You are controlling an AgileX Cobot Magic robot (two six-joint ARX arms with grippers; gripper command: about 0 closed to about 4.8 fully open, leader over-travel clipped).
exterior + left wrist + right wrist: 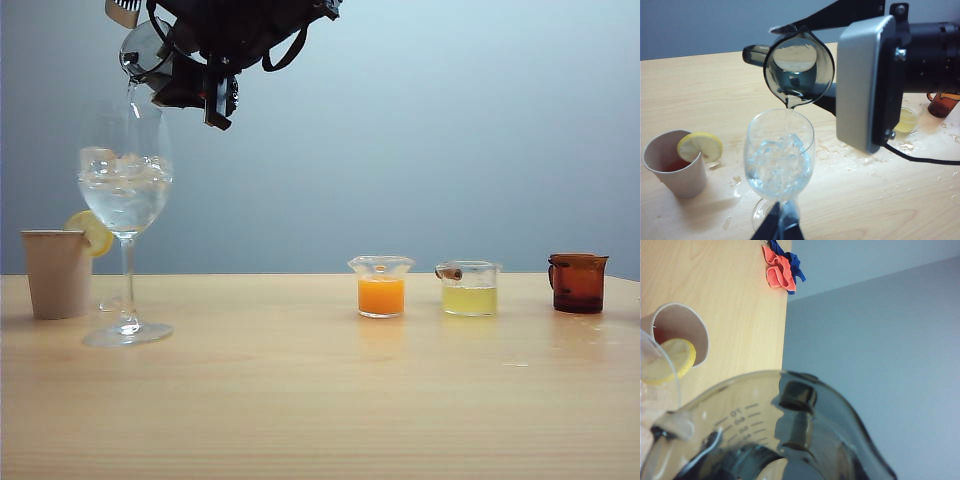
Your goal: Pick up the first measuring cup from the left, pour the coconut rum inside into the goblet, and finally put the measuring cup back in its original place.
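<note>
While the right gripper (200,75) held the tilted measuring cup (799,69) directly above the goblet (125,190), spout down over the bowl, the left gripper (780,227) waited at the same height, its opening impossible to tell

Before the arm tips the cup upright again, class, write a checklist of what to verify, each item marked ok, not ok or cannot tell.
1. Right gripper holds the measuring cup: ok.
2. Spout is over the goblet mouth: ok, a thin stream of coconut rum falls inside.
3. Cup fully emptied: not ok.
4. Goblet upright on the table: ok.
5. Table dry around the goblet: not ok, wet patches show.
6. Left gripper is apart from the goblet: ok; it sits as high as the right gripper.
</note>
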